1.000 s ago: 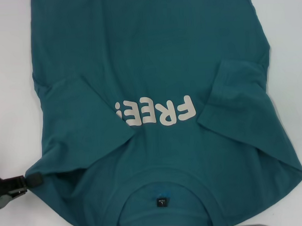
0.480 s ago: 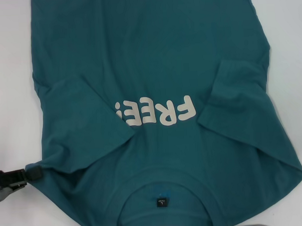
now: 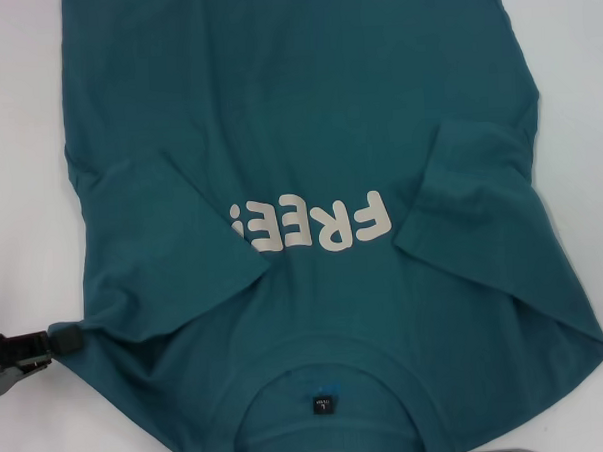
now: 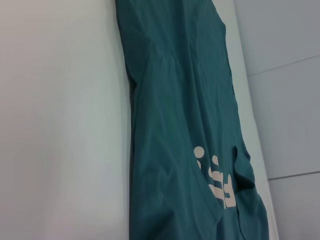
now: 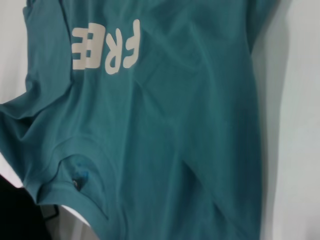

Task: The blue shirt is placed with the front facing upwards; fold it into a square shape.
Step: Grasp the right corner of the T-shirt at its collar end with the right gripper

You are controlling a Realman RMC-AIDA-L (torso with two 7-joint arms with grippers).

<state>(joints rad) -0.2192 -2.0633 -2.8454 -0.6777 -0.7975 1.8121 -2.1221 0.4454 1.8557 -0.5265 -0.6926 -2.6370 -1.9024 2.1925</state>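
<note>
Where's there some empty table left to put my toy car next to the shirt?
Bare white table shows beside the blue shirt on the robot's left, above the left tool at the shirt's shoulder edge, and a strip on the right. The middle is all shirt, so that's crowded.

- "FREE!" [image 3: 309, 229] runs in cream block capitals across the chest of the blue shirt [image 3: 306, 106]; in the head view it reads upside down.
- From the right wrist view, only "FREE" shows, the letters turned on their side.
- From the left wrist view, the exclamation mark and part of one or two letters show; a fold hides the rest.
- A small black neck label [image 3: 322, 403] sits inside the collar; its pale mark is too small to read.
</note>
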